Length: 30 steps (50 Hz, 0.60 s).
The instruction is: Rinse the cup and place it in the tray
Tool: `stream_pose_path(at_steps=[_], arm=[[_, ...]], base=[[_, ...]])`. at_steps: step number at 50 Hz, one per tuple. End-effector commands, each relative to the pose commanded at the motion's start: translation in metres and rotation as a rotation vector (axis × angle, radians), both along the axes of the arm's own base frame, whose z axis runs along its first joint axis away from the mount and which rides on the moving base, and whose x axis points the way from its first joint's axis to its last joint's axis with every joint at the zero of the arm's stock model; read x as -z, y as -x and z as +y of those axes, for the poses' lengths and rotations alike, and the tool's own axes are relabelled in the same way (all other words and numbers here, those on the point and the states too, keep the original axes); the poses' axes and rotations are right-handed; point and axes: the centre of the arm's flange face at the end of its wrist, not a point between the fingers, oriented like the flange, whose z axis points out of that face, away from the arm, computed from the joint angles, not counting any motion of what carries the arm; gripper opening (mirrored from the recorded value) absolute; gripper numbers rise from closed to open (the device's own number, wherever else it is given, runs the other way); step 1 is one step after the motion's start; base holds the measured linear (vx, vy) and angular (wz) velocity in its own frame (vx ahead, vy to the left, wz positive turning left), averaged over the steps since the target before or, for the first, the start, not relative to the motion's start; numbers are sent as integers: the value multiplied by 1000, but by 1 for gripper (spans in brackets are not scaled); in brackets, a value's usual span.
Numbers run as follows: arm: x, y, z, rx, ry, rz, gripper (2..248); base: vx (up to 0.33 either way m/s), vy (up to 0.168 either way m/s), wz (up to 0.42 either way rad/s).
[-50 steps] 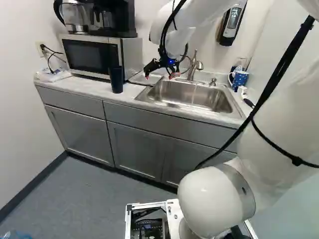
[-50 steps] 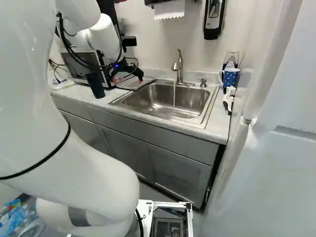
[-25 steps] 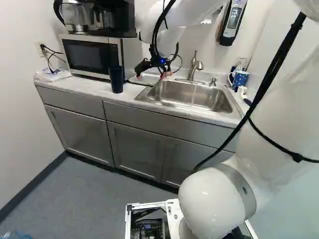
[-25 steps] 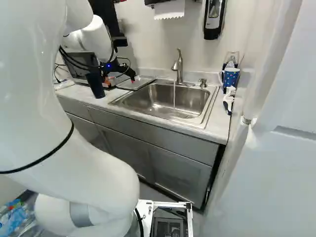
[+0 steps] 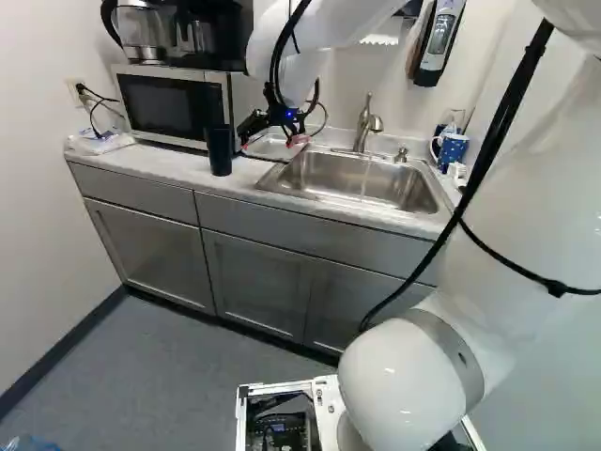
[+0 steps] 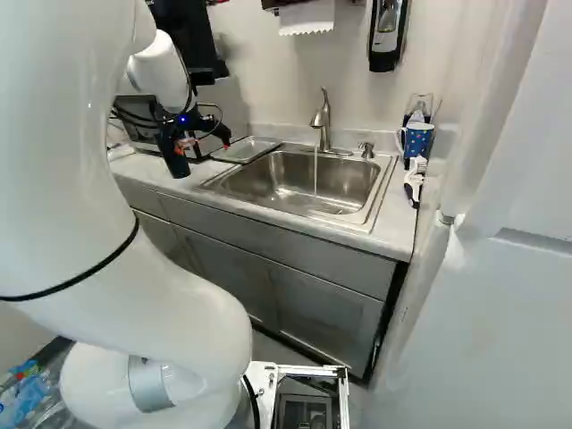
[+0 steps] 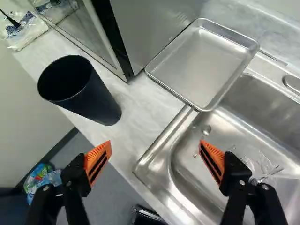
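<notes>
In the left base view my gripper (image 5: 272, 136) hangs above the counter between the dark cup (image 5: 219, 150) and the sink (image 5: 366, 180). The wrist view shows the gripper (image 7: 155, 161) with its fingers wide apart and nothing between them. The dark cup (image 7: 79, 89) stands upright on the counter, ahead of one finger and outside the gap. Beyond the fingers the metal tray (image 7: 202, 63) lies flat beside the microwave, its edge at the sink's rim. Water runs from the faucet (image 6: 323, 121) into the sink (image 6: 308, 183).
The microwave (image 5: 169, 105) stands behind the cup with a coffee maker (image 5: 188, 36) on top. At the sink's far side are a blue mug (image 6: 416, 140) and a white-handled brush (image 6: 415, 183). A soap dispenser (image 6: 387, 34) hangs on the wall.
The arm has swung the gripper away from the sink, toward the cup and microwave. The cup, tray and base have stayed where they were.
</notes>
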Motion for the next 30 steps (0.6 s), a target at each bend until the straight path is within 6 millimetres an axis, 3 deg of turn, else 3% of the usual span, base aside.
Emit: stream_pose_path(at_steps=[30], arm=[[0,0,52,-96,-1,-3,247]], base=[[0,0,0]])
